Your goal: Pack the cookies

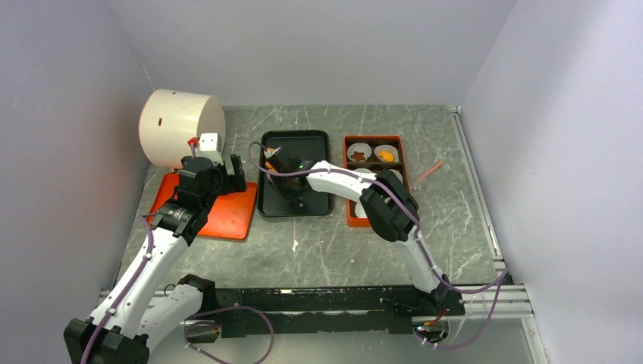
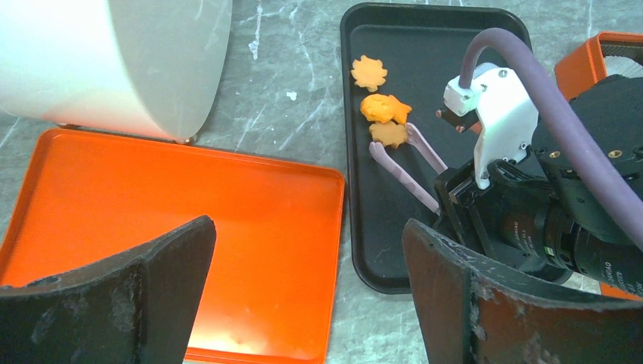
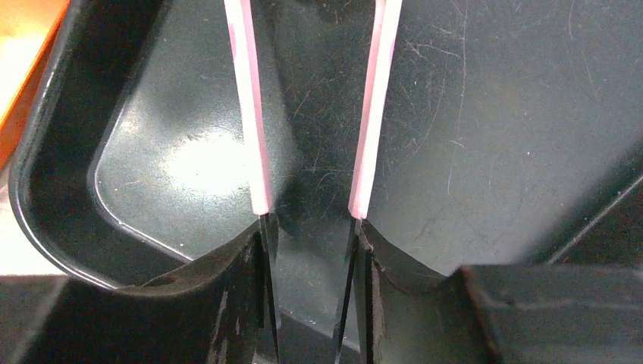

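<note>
From above, the black tray (image 1: 315, 148) sits mid-counter, with an orange box (image 1: 373, 138) of paper cups (image 1: 397, 150) just to its right. Two of the far cups already hold cookies (image 1: 387, 155), one orange and one dark brown. The right tool (image 1: 288, 178) hangs over the tray. The left tool (image 1: 214, 176) hovers above an orange lid (image 1: 227, 216) beside a white drum (image 1: 178, 125).

The left wrist camera shows the left tool's jaws wide apart and holding nothing. Beyond them, three orange cookies lie in a row on the tray's far left part. Pink tongs (image 2: 402, 178) reach out from the right tool, their tips on either side of the lowest cookie (image 2: 388, 134). Whether the tips touch it I cannot tell.

From the right wrist, the right tool is clamped on the tongs. Both pink arms run forward with a gap between them over scuffed black tray, and no cookie is in view here.

The cookies look thin, light and stiff, and probably brittle at their lobed edges. On the smooth tray they would likely skid if nudged. The safest hold is probably a gentle pinch across the body from opposite sides, not on a point.
</note>
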